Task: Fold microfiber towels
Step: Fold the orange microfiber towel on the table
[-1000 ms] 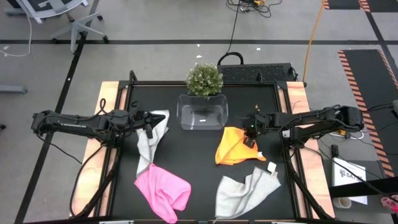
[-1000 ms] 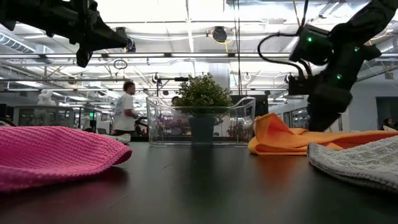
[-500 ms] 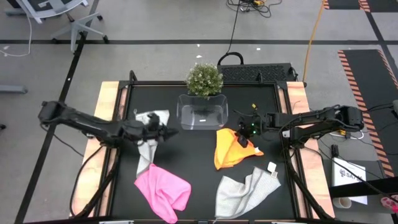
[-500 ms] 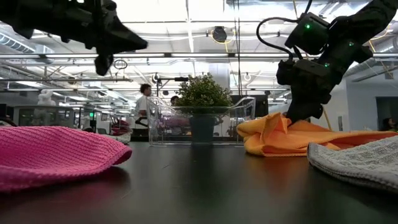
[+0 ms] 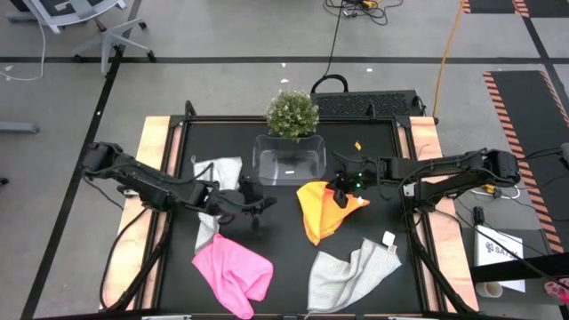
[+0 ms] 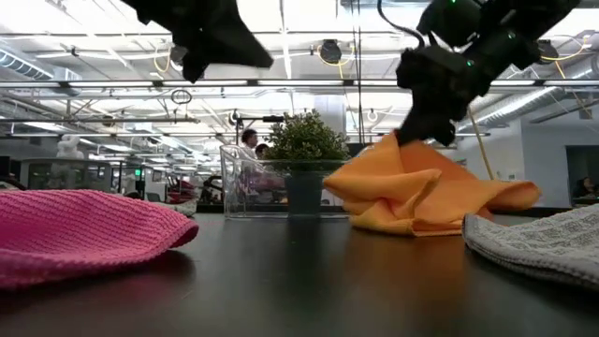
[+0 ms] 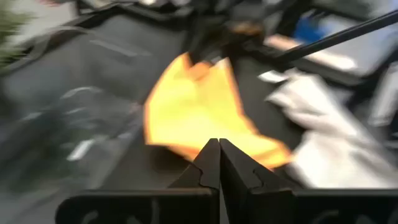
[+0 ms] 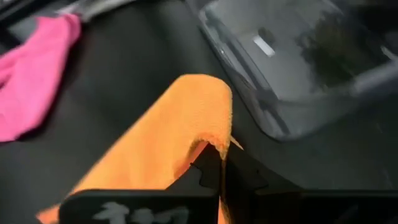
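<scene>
The orange towel (image 5: pixel 322 212) lies right of the table's middle, and my right gripper (image 5: pixel 339 196) is shut on its raised far part. My left gripper (image 5: pixel 264 203) hovers shut and holds nothing near the table's middle. In its wrist view its fingers (image 7: pixel 219 152) point at the orange towel (image 7: pixel 199 112). A light grey towel (image 5: pixel 216 171) lies flat under the left arm. A pink towel (image 5: pixel 233 274) is bunched at the near left. Another grey towel (image 5: pixel 351 271) lies at the near right. My right gripper pinches a folded-over edge of the orange towel (image 8: pixel 210 138) between its two fingers. The fingers slant down from the table's right side. That part is lifted into a peak (image 6: pixel 398 150). The rest hangs slack below it and rests on the table (image 6: pixel 412 223).
A clear plastic tub (image 5: pixel 289 160) stands at the far middle with a small potted plant (image 5: pixel 292 113) behind it. Wooden strips (image 5: pixel 153 160) run along the table's left and right sides. People show in the room beyond the table in the low view.
My left gripper has swept from above the left grey towel toward the table's middle and the orange towel, with nothing in it. My right gripper has risen and shifted a little left with the orange towel. The towel's held part has come up into a peak while its lower part stayed on the table.
</scene>
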Robot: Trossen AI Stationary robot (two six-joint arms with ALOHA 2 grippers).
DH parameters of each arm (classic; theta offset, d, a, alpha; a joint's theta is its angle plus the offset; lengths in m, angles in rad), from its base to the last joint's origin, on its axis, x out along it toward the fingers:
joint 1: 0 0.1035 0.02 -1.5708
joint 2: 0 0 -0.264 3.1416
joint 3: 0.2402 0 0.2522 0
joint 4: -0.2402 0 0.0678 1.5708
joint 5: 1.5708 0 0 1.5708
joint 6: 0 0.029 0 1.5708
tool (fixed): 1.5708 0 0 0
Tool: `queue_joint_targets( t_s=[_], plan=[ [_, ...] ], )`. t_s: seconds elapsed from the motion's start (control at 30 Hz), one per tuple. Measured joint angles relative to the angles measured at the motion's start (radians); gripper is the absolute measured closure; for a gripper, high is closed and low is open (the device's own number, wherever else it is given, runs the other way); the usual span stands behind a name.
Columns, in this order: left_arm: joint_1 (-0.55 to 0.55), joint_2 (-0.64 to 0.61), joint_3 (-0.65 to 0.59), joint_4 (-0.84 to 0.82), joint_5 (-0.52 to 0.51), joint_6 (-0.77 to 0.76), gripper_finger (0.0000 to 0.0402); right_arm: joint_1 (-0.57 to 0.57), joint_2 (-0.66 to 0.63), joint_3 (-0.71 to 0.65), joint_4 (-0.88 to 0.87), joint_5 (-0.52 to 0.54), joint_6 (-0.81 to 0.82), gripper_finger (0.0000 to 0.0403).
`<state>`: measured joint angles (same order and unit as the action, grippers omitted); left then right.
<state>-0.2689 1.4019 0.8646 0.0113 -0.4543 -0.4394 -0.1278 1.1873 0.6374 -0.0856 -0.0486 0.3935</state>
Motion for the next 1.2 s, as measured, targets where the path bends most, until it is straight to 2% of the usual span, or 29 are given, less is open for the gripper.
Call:
queue_joint_targets(
  t_s=[0.13, 0.33, 0.53, 0.73, 0.93, 1.1, 1.2],
  plan=[
    [0.008, 0.06, 0.06, -0.142, -0.098, 0.028, 0.0399, 0.023, 0.0, 0.032, 0.0, -0.001, 0.002, 0.0403],
    [0.035, 0.07, 0.071, -0.127, -0.073, 0.028, 0.0389, 0.104, -0.008, 0.155, 0.003, -0.008, -0.003, 0.0403],
    [0.06, 0.055, 0.071, -0.086, -0.048, 0.064, 0.039, 0.162, -0.023, 0.38, 0.005, 0.012, -0.192, 0.0403],
    [0.06, 0.055, 0.072, 0.102, 0.01, 0.14, 0.0396, 0.165, -0.022, 0.518, -0.176, 0.211, -0.335, 0.0403],
    [0.046, 0.056, 0.071, 0.096, -0.005, 0.219, 0.039, 0.171, -0.022, 0.577, -0.28, 0.411, -0.344, 0.0403],
    [0.03, 0.056, 0.071, 0.092, 0.001, 0.227, 0.0398, 0.209, -0.022, 0.626, -0.385, 0.581, -0.326, 0.0403],
    [0.024, 0.056, 0.071, 0.083, 0.001, 0.228, 0.0389, 0.252, -0.022, 0.665, -0.469, 0.635, -0.257, 0.0403]
  ],
)
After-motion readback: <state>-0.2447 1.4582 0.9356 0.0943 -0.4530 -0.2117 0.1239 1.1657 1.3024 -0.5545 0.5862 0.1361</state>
